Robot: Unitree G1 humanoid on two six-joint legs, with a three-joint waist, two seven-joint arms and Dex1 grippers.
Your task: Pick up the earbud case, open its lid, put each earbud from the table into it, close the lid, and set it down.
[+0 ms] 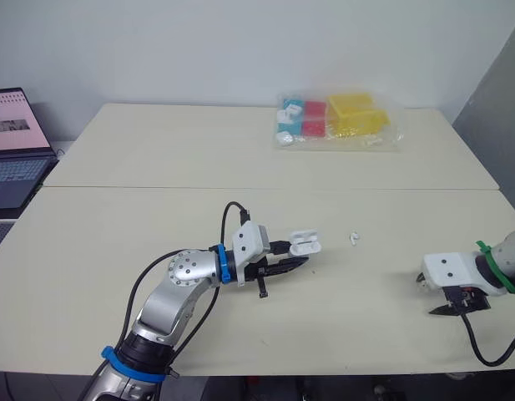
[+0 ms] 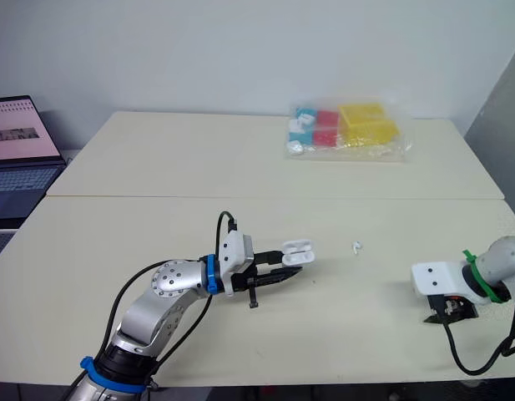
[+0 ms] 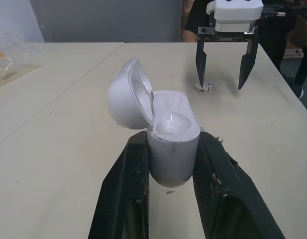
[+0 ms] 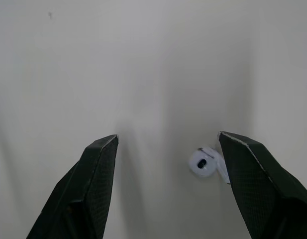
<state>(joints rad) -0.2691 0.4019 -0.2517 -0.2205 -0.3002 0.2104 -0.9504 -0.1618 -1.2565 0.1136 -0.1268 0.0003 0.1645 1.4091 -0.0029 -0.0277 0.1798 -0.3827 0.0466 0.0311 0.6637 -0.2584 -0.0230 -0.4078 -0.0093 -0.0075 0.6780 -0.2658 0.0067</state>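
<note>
Left gripper (image 3: pixel 171 140) is clenched on the earbud case (image 3: pixel 171 162), its 2 black fingers (image 3: pixel 126 189) pressing the white body from either side, about halfway up. The case stands upright between them with its lid (image 3: pixel 124 97) swung open and leaning back on the hinge, so the 2 wells in the top show. In the head views the case is held low over the table (image 1: pixel 157 217), near the middle of the front half; whether it touches the surface I cannot tell.

Just beyond the case, toward the robot's right, a loose earbud (image 1: pixel 355 238) lies on the table, apart from both grippers.

Farther right, near the table's front edge, the right gripper (image 4: pixel 168 134) points down at the surface with its fingers spread wide and grasping nothing. The other earbud (image 4: pixel 207 163) lies on the table between those 2 fingers, close to 1 of them but not touching it.

At the far side of the table, well apart from the arms, sits a clear plastic bag (image 1: pixel 336 121) with yellow, red and blue items inside. An open laptop (image 1: pixel 15 150) stands off the table's left edge.
</note>
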